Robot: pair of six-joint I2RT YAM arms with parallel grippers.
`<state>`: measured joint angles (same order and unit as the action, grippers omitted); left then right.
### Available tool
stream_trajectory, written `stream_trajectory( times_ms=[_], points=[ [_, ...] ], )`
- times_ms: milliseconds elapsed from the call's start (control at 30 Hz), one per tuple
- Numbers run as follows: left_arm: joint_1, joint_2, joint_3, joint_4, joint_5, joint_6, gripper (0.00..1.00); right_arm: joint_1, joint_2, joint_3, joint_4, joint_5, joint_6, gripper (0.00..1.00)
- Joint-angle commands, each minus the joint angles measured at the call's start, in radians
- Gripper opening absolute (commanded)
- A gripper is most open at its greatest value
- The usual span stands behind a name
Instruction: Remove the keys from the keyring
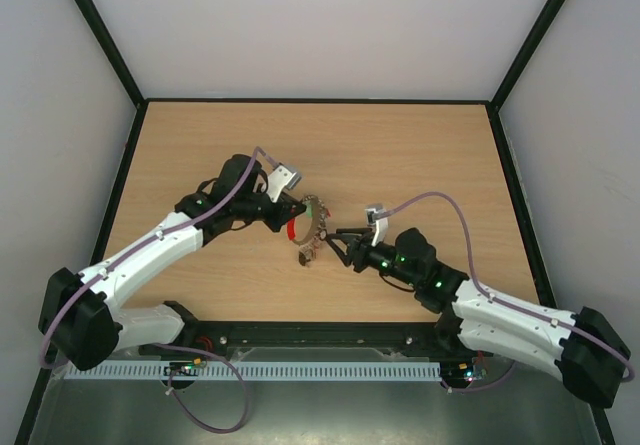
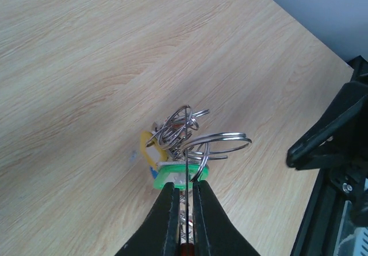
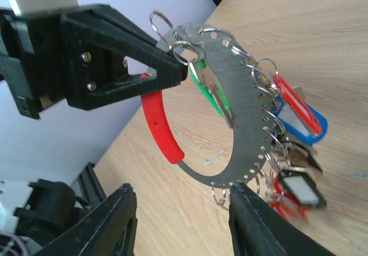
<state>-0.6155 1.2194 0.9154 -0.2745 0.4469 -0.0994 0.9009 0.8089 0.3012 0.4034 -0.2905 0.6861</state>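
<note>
The keyring (image 3: 246,103) is a flat silvery ring with a row of holes and a red sleeve (image 3: 160,125) along one arc. My left gripper (image 1: 297,209) is shut on its upper edge and holds it upright above the table; its fingers (image 2: 172,221) pinch the thin metal edge-on. The keys (image 3: 294,128) hang on small split rings along the lower right arc, with red, blue, black and green tags; green and yellow tags (image 2: 172,176) show under the left fingers. My right gripper (image 3: 181,224) is open and empty, just in front of the ring's lower arc, apart from it.
The wooden table (image 1: 400,155) is bounded by a black frame and white walls. In the left wrist view a black finger of the right gripper (image 2: 330,132) stands close at the right. The arm bases and a black rail (image 1: 300,340) sit at the near edge.
</note>
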Motion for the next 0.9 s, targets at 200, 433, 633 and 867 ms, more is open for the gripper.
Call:
stream_trajectory(
  times_ms=[200,433,633,867],
  points=[
    [0.006,-0.002,0.004,0.037,0.096,-0.013,0.02,0.064,0.202,0.044,0.237,0.128,-0.113,0.33],
    [0.007,0.016,0.006,0.033,0.125,-0.015,0.02,0.072,0.253,0.071,0.268,0.183,-0.192,0.28],
    [0.006,0.022,0.007,0.032,0.134,-0.017,0.02,0.077,0.284,0.099,0.267,0.211,-0.246,0.24],
    [0.006,0.019,0.005,0.032,0.138,-0.017,0.02,0.081,0.356,0.139,0.270,0.197,-0.264,0.21]
  ],
)
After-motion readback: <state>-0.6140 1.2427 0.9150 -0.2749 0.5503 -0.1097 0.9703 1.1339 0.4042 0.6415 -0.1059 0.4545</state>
